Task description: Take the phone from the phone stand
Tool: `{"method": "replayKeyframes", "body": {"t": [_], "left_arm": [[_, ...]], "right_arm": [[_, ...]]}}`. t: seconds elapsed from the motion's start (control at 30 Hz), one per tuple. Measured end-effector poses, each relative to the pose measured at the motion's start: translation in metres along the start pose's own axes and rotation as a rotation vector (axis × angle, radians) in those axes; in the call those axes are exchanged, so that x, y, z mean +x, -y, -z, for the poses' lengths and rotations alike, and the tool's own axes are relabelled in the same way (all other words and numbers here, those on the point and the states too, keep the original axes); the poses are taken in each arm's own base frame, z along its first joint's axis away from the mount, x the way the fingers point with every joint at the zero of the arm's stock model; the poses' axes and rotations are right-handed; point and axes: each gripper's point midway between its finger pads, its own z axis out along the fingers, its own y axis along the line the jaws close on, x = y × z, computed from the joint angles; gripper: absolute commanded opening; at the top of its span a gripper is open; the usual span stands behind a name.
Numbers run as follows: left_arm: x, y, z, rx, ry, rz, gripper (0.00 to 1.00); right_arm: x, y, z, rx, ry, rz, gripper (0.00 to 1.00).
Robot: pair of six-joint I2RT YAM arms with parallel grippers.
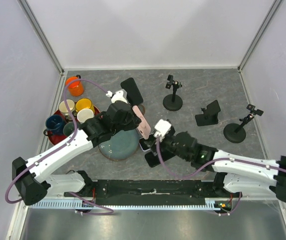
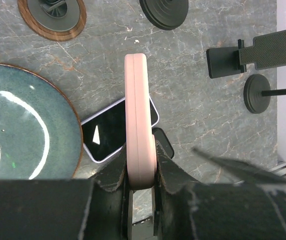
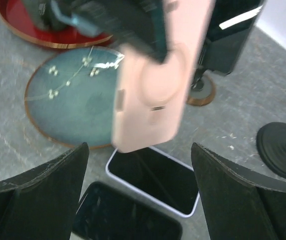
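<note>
Grey tabletop (image 1: 208,85) has four stands (image 1: 173,97). Left pincer (image 2: 141,172) squeezes the pink phone (image 2: 139,120) up in the air, off any stand. I think handing it to the right pincer is next. Right pincer (image 3: 138,160) is wide open, holding nothing. Four phones: pink, two flat phones (image 3: 158,180), one black phone (image 1: 131,91) on a stand.

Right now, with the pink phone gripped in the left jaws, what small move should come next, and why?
Probably pass the pink phone to the right gripper: the left gripper holds it clear of any stand, above a flat white-cased phone, and the right gripper has open jaws.
</note>
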Motion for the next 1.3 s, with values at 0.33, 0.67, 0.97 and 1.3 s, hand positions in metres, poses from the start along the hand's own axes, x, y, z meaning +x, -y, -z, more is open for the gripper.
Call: {"method": "replayKeyframes", "body": {"t": [0.33, 0.67, 0.97, 1.3], "left_arm": [[0.005, 0.006, -0.006, 0.003, -0.03, 0.052, 0.02], [0.005, 0.006, -0.006, 0.002, -0.03, 0.066, 0.1], [-0.002, 0.003, -0.003, -0.002, 0.009, 0.092, 0.73], [-0.066, -0.003, 0.06, 0.059, 0.273, 0.026, 0.93]], "right_arm": [[0.043, -0.03, -0.022, 0.158, -0.123, 0.202, 0.84], [0.028, -0.011, -0.045, 0.376, -0.085, 0.232, 0.44], [0.026, -0.007, -0.048, 0.456, -0.104, 0.241, 0.0], [0.049, 0.016, -0.027, 0.398, -0.245, 0.142, 0.0]]}}
